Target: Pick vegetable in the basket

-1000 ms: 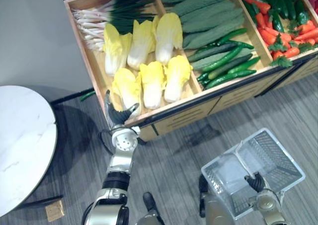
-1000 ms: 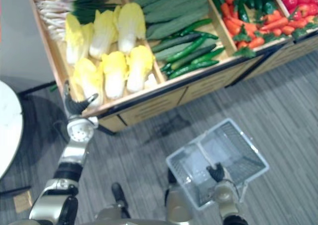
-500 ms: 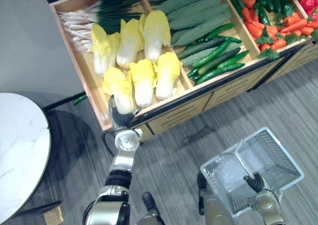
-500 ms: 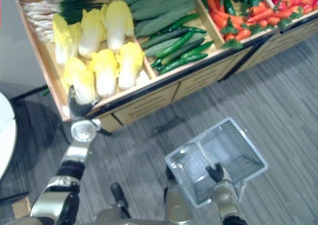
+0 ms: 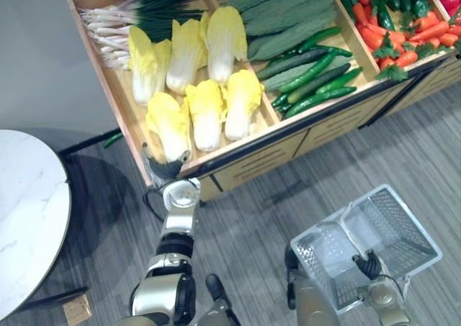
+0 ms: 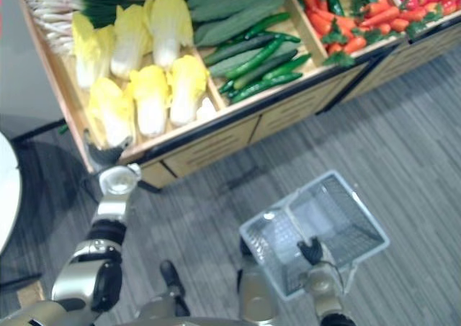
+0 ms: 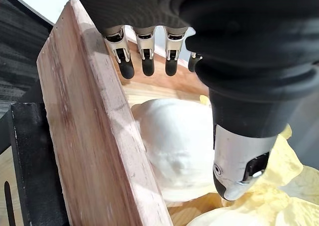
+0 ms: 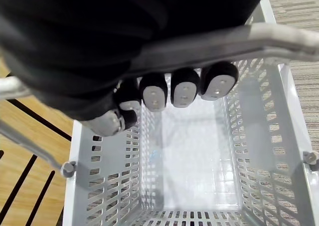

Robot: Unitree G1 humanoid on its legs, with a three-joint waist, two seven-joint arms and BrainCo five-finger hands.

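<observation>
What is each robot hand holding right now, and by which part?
Right robot hand grips the white basket by its handle. Left robot hand is open at a cabbage's white base, holding nothing.

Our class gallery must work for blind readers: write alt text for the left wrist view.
The robot's left hand, fingers relaxed and open, hovers over the white base of a pale yellow napa cabbage lying inside a light wooden crate, whose thick plank rim runs alongside the fingers.
</observation>
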